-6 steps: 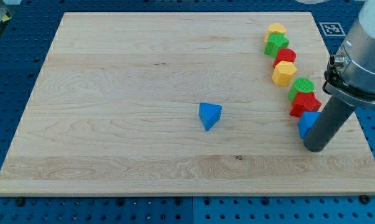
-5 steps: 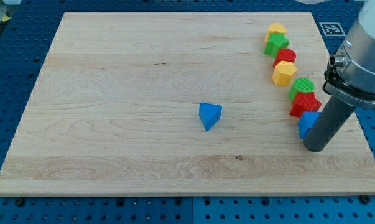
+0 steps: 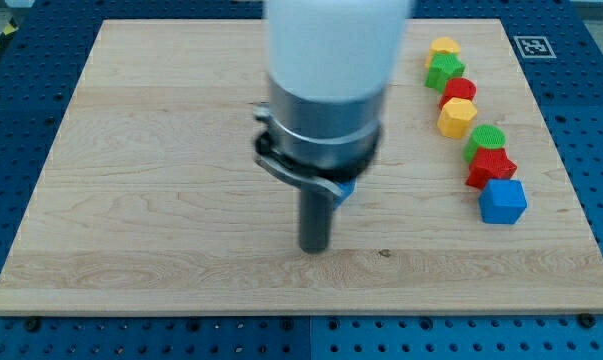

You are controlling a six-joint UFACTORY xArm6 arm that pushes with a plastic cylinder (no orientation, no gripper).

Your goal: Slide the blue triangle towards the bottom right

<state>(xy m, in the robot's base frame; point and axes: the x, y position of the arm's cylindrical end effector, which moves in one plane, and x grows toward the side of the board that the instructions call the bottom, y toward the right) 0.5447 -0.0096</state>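
The small blue plastic triangle (image 3: 347,187) sits mid-counter, almost wholly hidden behind the arm, only a sliver showing, so the slide to the light wooden counter (image 3: 161,150)'s bottom right looks undone. There are no fingers to open or hold anything: my tip (image 3: 314,249) rests just below-left of the triangle; contact cannot be told.

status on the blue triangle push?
My tip down on the board, just below the blue triangle. Triangle mostly hidden behind the arm, only a sliver showing. Blue cube sits toward bottom right.
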